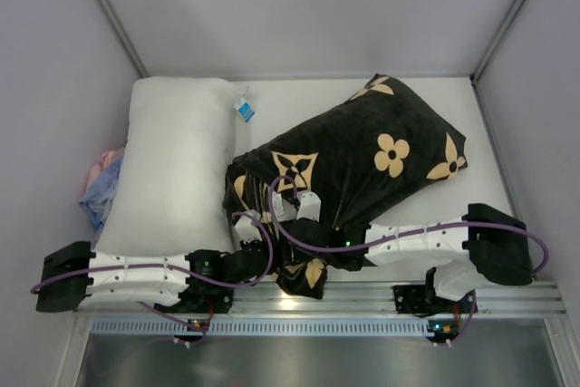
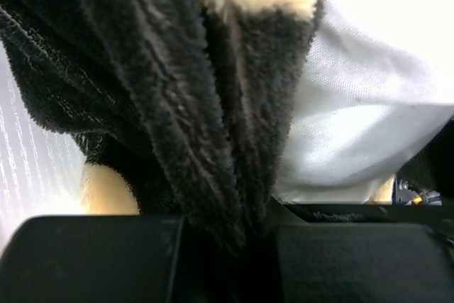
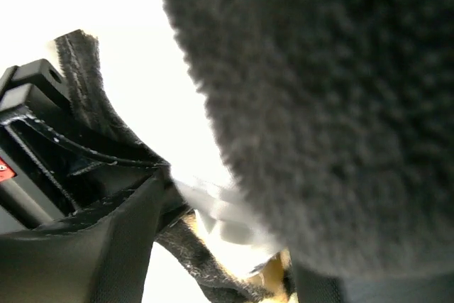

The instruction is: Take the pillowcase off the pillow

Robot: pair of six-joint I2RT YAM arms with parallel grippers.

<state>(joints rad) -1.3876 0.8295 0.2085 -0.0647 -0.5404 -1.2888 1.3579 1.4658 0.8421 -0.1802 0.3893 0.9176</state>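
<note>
Grey walls box in a white tabletop (image 1: 299, 101), and right across it, on the diagonal, lies the pillowcase (image 1: 372, 156): black, plush, stamped with tan flowers and stars, and stuffed full. Its far end points to the back right corner, while its near end is rumpled up right in front of the two arms.

Look at the left wrist view. The left claw (image 2: 227, 243) is clamped down on a thick fold of that black pile, which is bunched into ridges between its fingers. Just beside the fold, the pillow (image 2: 369, 104) shows bare and white, so that looks like the open mouth of the cover.

The right claw (image 1: 306, 208) is buried in the same rumpled end. Its own camera gives only fuzzy black pile and a scrap of white, so I cannot tell whether it is gripping anything.

For handling, I'd judge the cover soft, limp and clingy. The velvety nap should drag on the pillow rather than slide off it. The filling is light and squashy and will likely come along unless it is held back. The hem at the mouth looks like the best hold, with one claw on the cover only and the other pinning the exposed white corner.

Off to the left sit a second bare white pillow (image 1: 177, 169) and a pink-blue cloth (image 1: 101, 183), and neither is involved.
</note>
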